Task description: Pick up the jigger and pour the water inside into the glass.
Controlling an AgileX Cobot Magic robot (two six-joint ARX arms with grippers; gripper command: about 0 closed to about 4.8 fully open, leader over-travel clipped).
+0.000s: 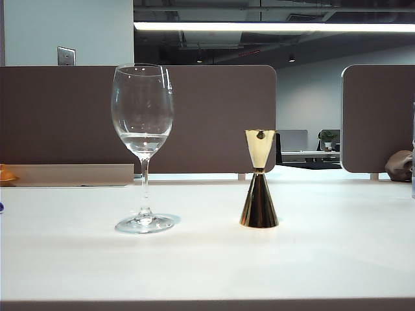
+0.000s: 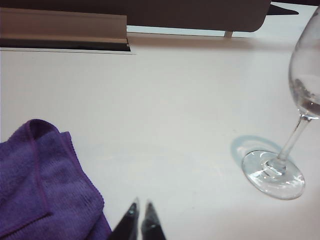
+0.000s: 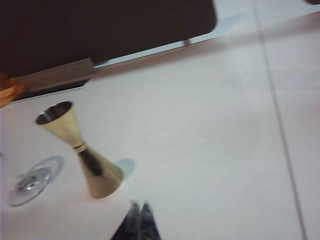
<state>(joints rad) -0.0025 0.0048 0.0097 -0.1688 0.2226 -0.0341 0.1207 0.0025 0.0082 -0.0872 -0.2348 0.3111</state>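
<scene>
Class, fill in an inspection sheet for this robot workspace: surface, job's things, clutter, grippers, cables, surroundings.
Surface: white table, no spills seen.
Job's things: gold jigger upright, right of the glass and apart from it; the glass upright with a little clear liquid low in its bowl.
Clutter: purple cloth beside the left gripper; orange item at the far left edge.
Grippers: left gripper shut, empty, well away from the glass; right gripper shut, empty, still short of the jigger.
Cables: nothing seen.
Surroundings: brown partition, office desks behind.
</scene>
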